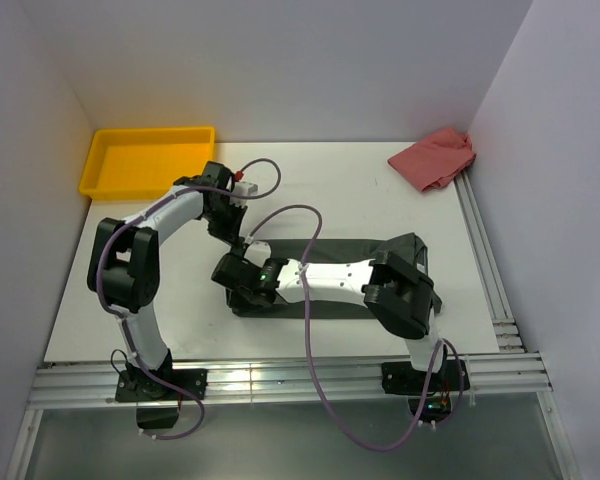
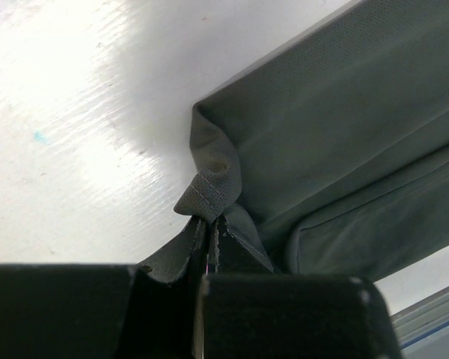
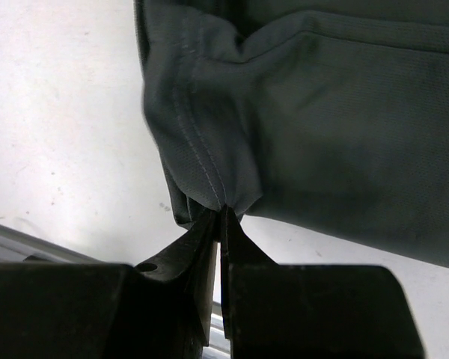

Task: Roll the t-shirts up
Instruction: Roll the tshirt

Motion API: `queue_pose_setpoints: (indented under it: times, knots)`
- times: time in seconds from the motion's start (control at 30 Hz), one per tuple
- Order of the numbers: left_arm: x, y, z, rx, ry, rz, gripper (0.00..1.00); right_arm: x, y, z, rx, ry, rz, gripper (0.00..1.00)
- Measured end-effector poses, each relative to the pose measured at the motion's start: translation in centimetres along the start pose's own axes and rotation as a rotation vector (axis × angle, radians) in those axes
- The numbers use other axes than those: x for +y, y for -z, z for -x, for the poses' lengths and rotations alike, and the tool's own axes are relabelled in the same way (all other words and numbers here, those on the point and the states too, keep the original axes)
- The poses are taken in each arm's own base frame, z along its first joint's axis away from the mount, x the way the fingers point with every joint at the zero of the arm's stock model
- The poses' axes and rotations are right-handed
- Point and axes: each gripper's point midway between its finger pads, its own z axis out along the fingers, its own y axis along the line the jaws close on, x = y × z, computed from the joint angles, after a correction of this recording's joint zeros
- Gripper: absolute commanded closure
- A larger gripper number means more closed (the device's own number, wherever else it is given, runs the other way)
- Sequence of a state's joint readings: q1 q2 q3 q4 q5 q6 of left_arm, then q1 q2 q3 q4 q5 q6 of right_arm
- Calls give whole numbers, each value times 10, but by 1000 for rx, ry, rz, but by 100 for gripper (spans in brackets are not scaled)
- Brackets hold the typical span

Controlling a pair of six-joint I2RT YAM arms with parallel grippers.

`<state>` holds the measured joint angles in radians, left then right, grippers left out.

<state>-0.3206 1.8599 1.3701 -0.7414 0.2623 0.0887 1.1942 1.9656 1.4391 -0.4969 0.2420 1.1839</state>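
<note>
A: Entry one, the t-shirt (image 1: 345, 250): location?
B: One item, dark grey, folded into a long narrow band. It lies flat on the white table (image 1: 360, 190), about mid-table, running left to right.
A: State of the left gripper (image 2: 209, 224)?
B: It is at the band's left end, on the far-side corner. The jaws are all but closed and pinch a stitched hem corner. The cloth bunches up just above the fingertips.
A: And the right gripper (image 3: 223, 213)?
B: Also at the left end, on the near-side corner, with its arm stretched leftward over the band. The jaws are nearly together, with a fold of stitched hem nipped between the tips.
A: Other stock?
B: One yellow tray (image 1: 145, 160) in the far left corner, well apart from the shirt. One red cloth (image 1: 435, 160), crumpled, at the far right beside the wall.
</note>
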Motion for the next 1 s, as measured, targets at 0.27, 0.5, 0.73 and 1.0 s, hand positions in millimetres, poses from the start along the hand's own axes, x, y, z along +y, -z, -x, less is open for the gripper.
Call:
queue_pose_setpoints:
  times: [0.27, 0.5, 0.73, 1.0]
  knots:
    - [-9, -12, -4, 39, -23, -4, 96, -22, -10, -10, 5, -47, -21, 91]
    - [-14, -18, -2, 47, -42, -5, 95, -29, -2, -8, -7, -105, 6, 90]
    - [-16, -22, -2, 54, -49, -2, 93, -31, 0, -8, -15, -153, 34, 88]
    - [-18, -26, -2, 64, -55, -3, 91, -43, -6, -11, -13, -186, 17, 72]
